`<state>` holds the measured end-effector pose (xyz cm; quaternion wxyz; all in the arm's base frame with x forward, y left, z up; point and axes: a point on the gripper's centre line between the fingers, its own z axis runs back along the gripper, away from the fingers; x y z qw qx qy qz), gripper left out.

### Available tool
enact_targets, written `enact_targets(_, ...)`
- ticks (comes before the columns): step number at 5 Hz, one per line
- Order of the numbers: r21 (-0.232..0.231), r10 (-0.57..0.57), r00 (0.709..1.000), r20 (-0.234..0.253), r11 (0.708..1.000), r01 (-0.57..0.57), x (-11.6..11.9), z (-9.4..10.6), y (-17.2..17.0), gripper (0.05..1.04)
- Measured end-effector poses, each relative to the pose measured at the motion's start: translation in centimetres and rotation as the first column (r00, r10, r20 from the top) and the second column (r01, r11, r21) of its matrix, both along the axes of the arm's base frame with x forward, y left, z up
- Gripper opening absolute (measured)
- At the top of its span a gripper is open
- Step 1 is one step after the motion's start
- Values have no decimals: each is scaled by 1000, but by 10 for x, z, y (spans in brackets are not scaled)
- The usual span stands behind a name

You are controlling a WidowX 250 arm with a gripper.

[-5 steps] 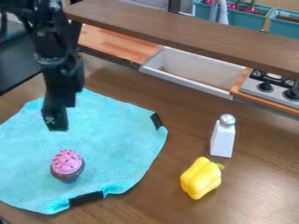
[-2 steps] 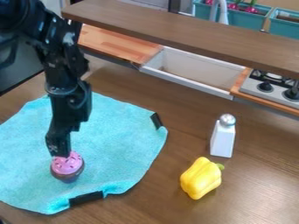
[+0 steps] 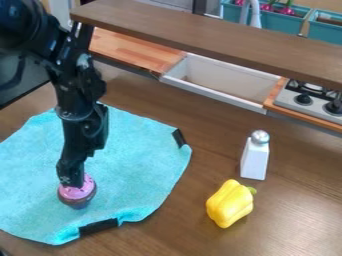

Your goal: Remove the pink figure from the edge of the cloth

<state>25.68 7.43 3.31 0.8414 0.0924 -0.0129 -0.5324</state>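
The black gripper (image 3: 73, 179) hangs over the left part of the view, its lower end at the top of a pink-topped cupcake figure (image 3: 79, 193) and partly covering it. Whether it touches the figure or is just in front of it I cannot tell. The figure has a dark brown base and sits upright on the light-blue cloth (image 3: 140, 165), near the cloth's lower side.
A yellow pepper (image 3: 230, 204) and a white shaker with a silver top (image 3: 255, 156) stand on the brown table (image 3: 200, 235) right of the cloth. Behind are a white sink (image 3: 220, 82), a stove (image 3: 310, 102) and a raised brown shelf (image 3: 214, 40).
The gripper has come down and slightly to the right, from above the cloth's middle to the top of the pink figure. The figure and cloth have not moved.
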Motion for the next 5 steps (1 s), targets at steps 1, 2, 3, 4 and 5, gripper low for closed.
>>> enact_targets(1,1,13,1000,-22,1000,-13,0,-10,1,1001)
enact_targets(2,-21,45,998,-42,999,-46,3,-12,4,1001)
enact_targets(3,-40,58,996,-61,997,-61,2,-14,5,1001)
enact_targets(4,-63,67,996,-65,995,-71,4,-15,7,1001)
enact_targets(5,-96,59,995,-80,993,-67,4,-17,9,958)
